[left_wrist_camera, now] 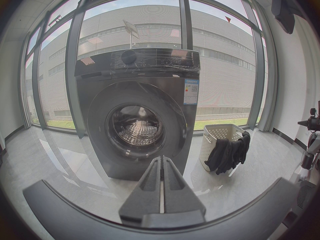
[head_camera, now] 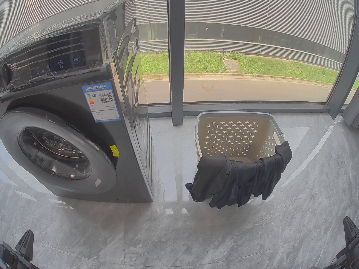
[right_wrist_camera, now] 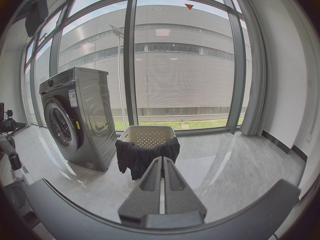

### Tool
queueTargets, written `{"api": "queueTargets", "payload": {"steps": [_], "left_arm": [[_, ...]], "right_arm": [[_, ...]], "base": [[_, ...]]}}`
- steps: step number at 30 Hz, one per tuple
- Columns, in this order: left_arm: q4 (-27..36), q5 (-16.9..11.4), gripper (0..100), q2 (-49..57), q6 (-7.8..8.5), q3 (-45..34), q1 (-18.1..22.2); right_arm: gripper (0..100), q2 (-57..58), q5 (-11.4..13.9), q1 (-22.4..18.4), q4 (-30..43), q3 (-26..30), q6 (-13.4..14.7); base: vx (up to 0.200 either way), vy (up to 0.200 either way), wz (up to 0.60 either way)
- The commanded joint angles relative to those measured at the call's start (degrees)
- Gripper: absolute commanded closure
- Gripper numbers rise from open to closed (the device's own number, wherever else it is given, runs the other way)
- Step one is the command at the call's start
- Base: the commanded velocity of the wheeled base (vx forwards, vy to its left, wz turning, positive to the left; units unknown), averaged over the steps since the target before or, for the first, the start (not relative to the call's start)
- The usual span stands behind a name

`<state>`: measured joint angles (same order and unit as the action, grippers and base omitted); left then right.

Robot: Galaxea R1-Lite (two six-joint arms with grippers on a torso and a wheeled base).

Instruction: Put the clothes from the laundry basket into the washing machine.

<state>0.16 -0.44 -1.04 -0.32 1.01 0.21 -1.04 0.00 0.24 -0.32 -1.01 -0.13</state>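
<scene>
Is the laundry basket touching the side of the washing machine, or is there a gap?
Apart. The head view shows a strip of bare floor between the side of the washing machine and the laundry basket.

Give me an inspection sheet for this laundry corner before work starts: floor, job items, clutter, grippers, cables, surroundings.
Surface: glossy grey stone floor.
Job's things: washing machine on the left, its round door shut; laundry basket to its right, by the window; black clothes draped over the basket's near rim.
Clutter: nothing seen.
Grippers: left gripper shut, holding nothing; right gripper shut, holding nothing; both well back from machine and basket.
Cables: nothing seen.
Surroundings: tall window behind; grass and a building outside.
</scene>
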Motion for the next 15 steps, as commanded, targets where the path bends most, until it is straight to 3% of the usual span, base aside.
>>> {"api": "queueTargets", "payload": {"steps": [1,7,15], "left_arm": [[0.0,0.0,100,1.0,-0.03,-1.0,0.0],[0.0,0.0,100,1.0,-0.03,-1.0,0.0],[0.0,0.0,100,1.0,-0.03,-1.0,0.1]], "right_arm": [[100,1.0,0.0,0.0,0.0,1.0,0.0],[100,1.0,0.0,0.0,0.0,1.0,0.0],[100,1.0,0.0,0.0,0.0,1.0,0.0]], "base": [[0.2,0.0,0.0],[0.0,0.0,0.0],[0.0,-0.2,0.0]]}}
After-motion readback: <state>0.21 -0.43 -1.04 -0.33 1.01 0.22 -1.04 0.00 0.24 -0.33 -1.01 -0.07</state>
